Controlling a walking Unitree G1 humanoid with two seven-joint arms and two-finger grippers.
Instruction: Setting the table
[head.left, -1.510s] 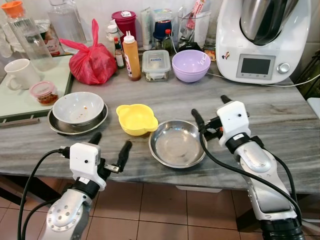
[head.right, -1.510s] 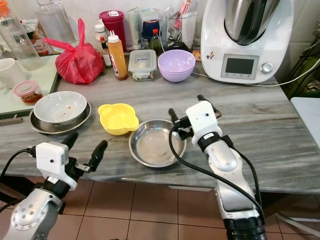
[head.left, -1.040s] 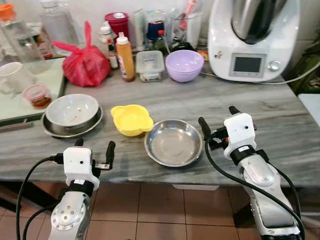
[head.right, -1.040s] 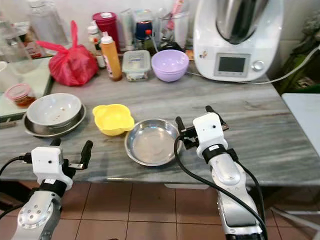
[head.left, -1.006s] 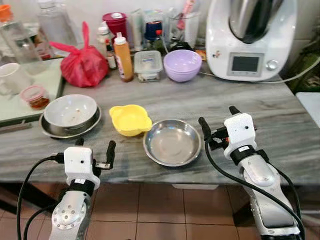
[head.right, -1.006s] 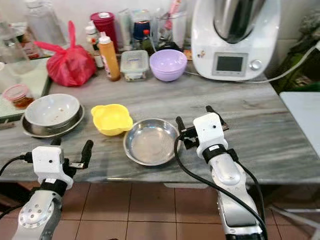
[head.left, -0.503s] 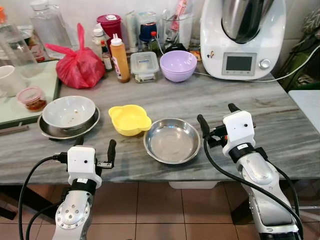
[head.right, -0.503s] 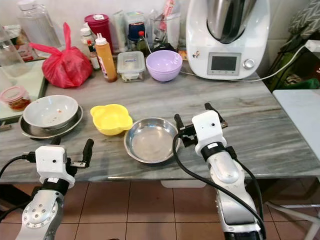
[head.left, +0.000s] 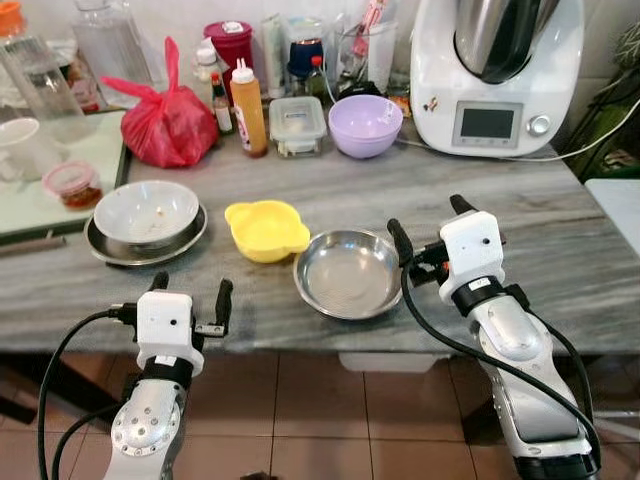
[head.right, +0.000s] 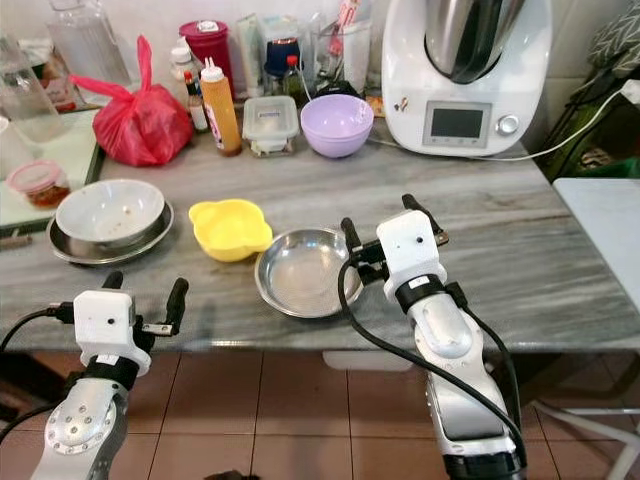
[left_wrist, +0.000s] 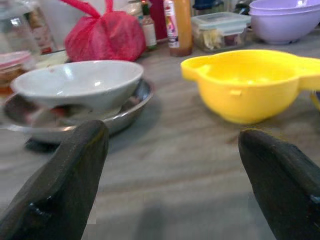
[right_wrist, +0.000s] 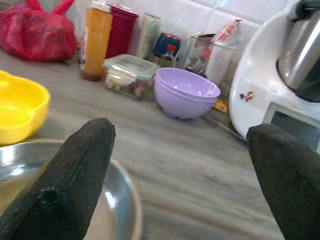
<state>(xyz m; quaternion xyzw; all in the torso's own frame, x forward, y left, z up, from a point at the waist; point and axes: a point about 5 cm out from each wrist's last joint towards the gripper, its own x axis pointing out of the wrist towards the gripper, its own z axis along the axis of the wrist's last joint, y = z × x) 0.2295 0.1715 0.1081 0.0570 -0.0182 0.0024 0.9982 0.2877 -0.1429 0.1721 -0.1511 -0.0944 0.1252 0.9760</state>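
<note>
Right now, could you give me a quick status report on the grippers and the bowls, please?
Left gripper open, empty, at table edge. Right gripper open, empty, beside steel bowl. Yellow bowl next to it, untouched. Nothing in the way.

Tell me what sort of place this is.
Most likely a home kitchen: a grey counter holds a white cooking machine, sauce bottles and bowls, above a brown tiled floor.

On the bench (head.left: 560, 240), the steel dish (head.left: 349, 274) sits centre, a handled bowl (head.left: 266, 229) at its ten o'clock, stacked bowls (head.left: 147, 217) at nine, the food processor (head.left: 497, 75) at one.
</note>
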